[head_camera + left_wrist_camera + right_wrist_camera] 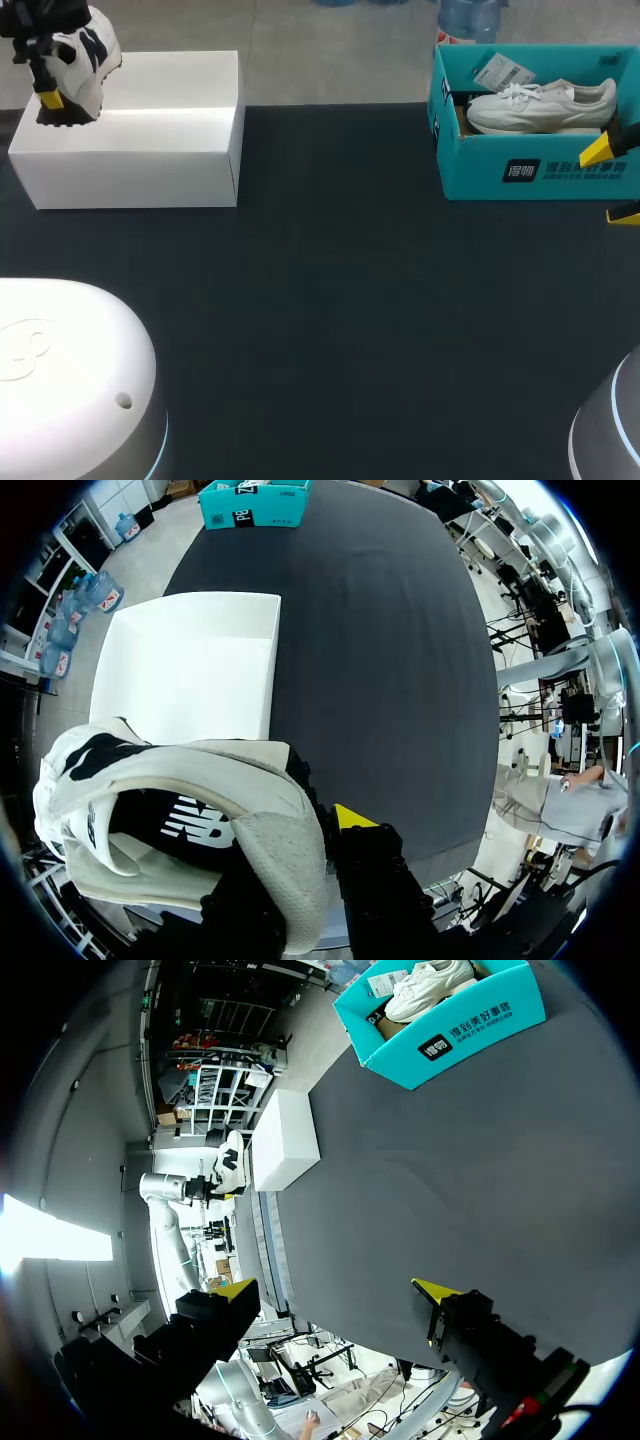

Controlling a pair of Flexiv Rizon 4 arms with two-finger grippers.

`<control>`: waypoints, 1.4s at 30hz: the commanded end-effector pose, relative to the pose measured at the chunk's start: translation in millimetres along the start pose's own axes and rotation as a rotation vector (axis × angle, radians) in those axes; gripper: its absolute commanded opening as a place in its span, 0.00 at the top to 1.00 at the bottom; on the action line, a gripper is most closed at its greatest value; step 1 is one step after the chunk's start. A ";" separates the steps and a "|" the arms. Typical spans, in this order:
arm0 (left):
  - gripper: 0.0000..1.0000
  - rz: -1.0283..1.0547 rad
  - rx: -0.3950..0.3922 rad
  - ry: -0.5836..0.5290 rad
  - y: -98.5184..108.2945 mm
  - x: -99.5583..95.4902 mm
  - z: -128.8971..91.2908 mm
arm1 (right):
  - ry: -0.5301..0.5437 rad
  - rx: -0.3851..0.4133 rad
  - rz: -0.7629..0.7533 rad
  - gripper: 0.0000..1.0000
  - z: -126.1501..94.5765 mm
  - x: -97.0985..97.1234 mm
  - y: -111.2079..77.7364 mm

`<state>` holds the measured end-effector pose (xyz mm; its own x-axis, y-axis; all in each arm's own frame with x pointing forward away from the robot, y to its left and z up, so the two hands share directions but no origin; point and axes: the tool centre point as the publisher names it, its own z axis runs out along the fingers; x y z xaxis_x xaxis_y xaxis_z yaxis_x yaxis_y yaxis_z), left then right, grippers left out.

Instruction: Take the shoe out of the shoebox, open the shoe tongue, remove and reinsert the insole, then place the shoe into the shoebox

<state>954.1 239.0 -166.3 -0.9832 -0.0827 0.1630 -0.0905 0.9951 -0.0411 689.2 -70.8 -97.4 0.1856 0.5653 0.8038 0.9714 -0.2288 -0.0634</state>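
My left gripper (48, 92) hangs over the far-left end of a white box (130, 140), shut on the heel collar of a white and black sneaker (82, 50). In the left wrist view the sneaker (180, 820) hangs above the box (190, 670). One yellow-tipped finger (350, 816) shows outside the collar and the other is inside the shoe's opening. At the far right a teal shoebox (540, 168) holds a white sneaker (540, 105) lying on its side. My right gripper (612, 182) stands open just in front of that box's right end, holding nothing.
The dark table mat (330, 320) lies between the two boxes. In the right wrist view the open gripper (335, 1290) looks across the mat at the teal shoebox (450, 1030), the white box (285, 1140) and my left arm's sneaker (230, 1163).
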 end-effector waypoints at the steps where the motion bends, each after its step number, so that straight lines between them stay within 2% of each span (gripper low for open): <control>1: 1.00 0.001 -0.001 -0.003 0.4 1.0 -1.8 | -0.001 -0.001 0.001 0.00 0.5 -0.3 -0.4; 3: 1.00 0.001 -0.001 -0.003 0.4 1.0 -1.8 | -0.001 -0.001 0.001 0.00 0.5 -0.3 -0.4; 7: 1.00 0.056 0.008 0.017 15.8 -1.9 -8.3 | -0.001 -0.001 0.001 0.00 0.5 -0.3 -0.4; 10: 1.00 0.086 0.012 0.023 26.8 -12.4 -11.1 | -0.001 -0.001 0.001 0.00 0.5 -0.3 -0.4; 14: 1.00 0.110 -0.021 -0.003 42.8 -24.4 -15.6 | -0.001 -0.001 0.001 0.00 0.5 -0.3 -0.4; 20: 1.00 0.064 -0.019 -0.054 66.4 -53.7 -22.7 | -0.001 -0.001 0.001 0.00 0.5 -0.3 -0.4; 24: 1.00 0.053 -0.025 -0.040 76.3 -71.6 -22.6 | -0.001 -0.001 0.001 0.00 0.5 -0.3 -0.4; 31: 1.00 0.058 -0.057 -0.024 76.8 -87.6 -7.1 | -0.001 -0.001 0.001 0.00 0.5 -0.3 -0.4; 36: 1.00 0.032 -0.104 -0.041 72.1 -86.7 3.8 | -0.001 -0.001 0.001 0.00 0.5 -0.3 -0.4; 42: 1.00 0.032 -0.104 -0.041 72.1 -86.7 3.8 | -0.001 -0.001 0.001 0.00 0.5 -0.3 -0.4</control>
<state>1035.7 317.4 -189.6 -0.9901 -0.0512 0.1308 -0.0442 0.9975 0.0558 689.3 -70.8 -97.4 0.1857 0.5653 0.8037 0.9714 -0.2289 -0.0634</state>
